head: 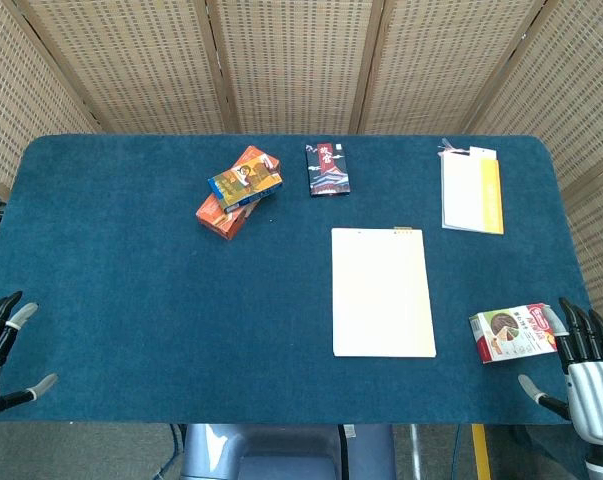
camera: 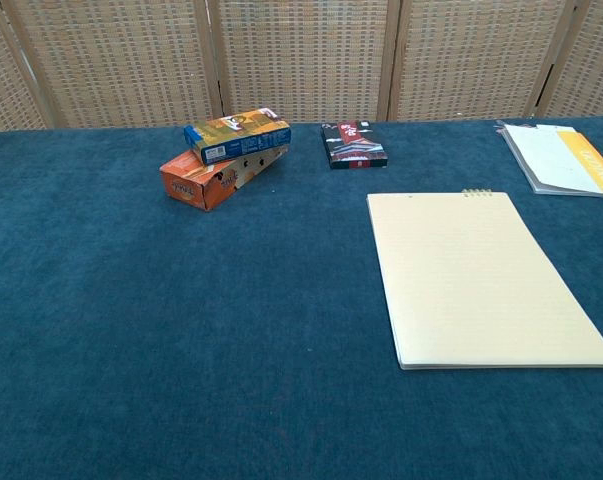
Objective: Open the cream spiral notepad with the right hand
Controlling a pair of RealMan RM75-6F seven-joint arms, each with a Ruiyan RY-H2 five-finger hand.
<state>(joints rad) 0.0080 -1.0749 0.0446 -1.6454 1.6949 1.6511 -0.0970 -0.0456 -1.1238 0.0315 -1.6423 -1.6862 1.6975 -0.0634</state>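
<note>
The cream spiral notepad (head: 381,291) (camera: 481,277) lies flat and closed on the blue table, right of centre, its spiral binding at the far edge. My right hand (head: 587,365) hovers at the table's near right corner, fingers spread and holding nothing, well to the right of the notepad. At the near left corner my left hand (head: 1,350) is also spread and empty. Neither hand shows in the chest view.
A small snack packet (head: 511,334) lies just left of my right hand. Two stacked boxes, blue on orange (head: 239,190) (camera: 226,157), and a dark packet (head: 328,169) (camera: 353,145) sit farther back. A white and yellow booklet (head: 471,192) (camera: 563,159) lies far right.
</note>
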